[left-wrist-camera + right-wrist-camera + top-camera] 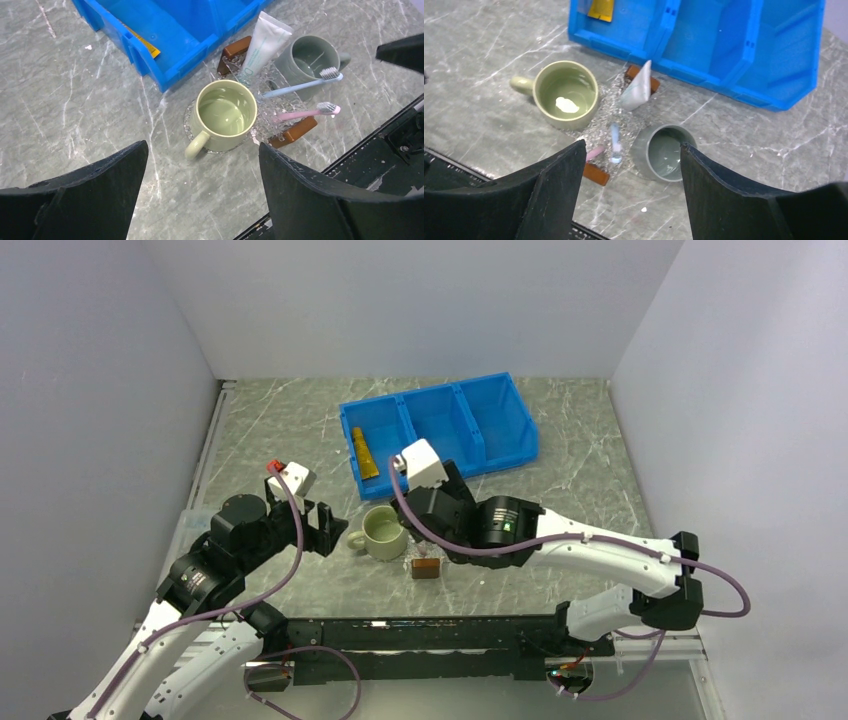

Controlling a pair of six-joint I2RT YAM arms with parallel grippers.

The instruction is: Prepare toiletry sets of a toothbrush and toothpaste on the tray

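The clear tray (280,102) with brown block handles (295,131) lies in front of the blue bin. A white toothpaste tube (262,47) stands upright on it, along with a pale blue toothbrush (300,86) and a pink toothbrush (302,113), side by side. A yellow-orange toothpaste tube (366,452) rests in the bin's left compartment. My left gripper (203,145) hovers open and empty, left of the tray near the green mug. My right gripper (633,144) hangs open and empty above the tray, over the blue toothbrush (615,142) and white tube (636,87).
A green mug (383,532) stands at the tray's left edge, and a grey mug (664,152) at its right side. The blue three-compartment bin (440,430) sits behind them. The black rail of the arm bases (440,635) runs along the near edge.
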